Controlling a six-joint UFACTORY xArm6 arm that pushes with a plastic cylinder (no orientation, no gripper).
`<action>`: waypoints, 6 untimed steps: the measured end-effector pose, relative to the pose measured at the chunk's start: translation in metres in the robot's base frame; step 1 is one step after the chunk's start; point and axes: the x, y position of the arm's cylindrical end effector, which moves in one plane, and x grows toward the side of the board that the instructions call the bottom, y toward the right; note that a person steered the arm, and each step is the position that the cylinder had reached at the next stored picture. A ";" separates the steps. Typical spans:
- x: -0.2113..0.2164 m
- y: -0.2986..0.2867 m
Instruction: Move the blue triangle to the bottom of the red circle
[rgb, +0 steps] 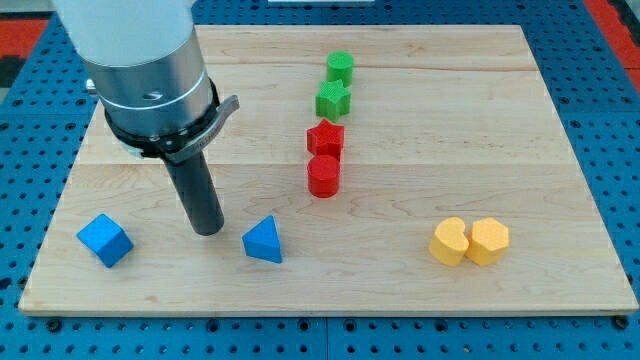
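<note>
Reference landmark: the red circle (323, 176).

Nearest the view's bottom, the blue triangle (264, 241) lies below the red circle and off to its left, apart from it. My tip (208, 229) rests on the tabletop (560, 150) just left of the triangle, not visibly touching it. A blue cube (104, 240) sits well to the left of the red circle, near the tabletop's lower left corner. Two yellow blocks (469, 241), touching each other, sit to the red circle's lower right.

Jaws: none fitted; the rod holds nothing.

Behind the red circle, touching it, stands a red star (325, 136); further back come a green star (333, 99) and a green block (340, 68).

Risks, as judged:
- An off-centre push could spin the triangle away from the tip.
- Too long a push would carry the triangle past the red circle toward the yellow blocks.
- A push angled upward could knock the red circle into the red star.
</note>
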 end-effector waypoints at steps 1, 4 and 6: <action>0.000 0.022; 0.025 0.061; 0.003 0.076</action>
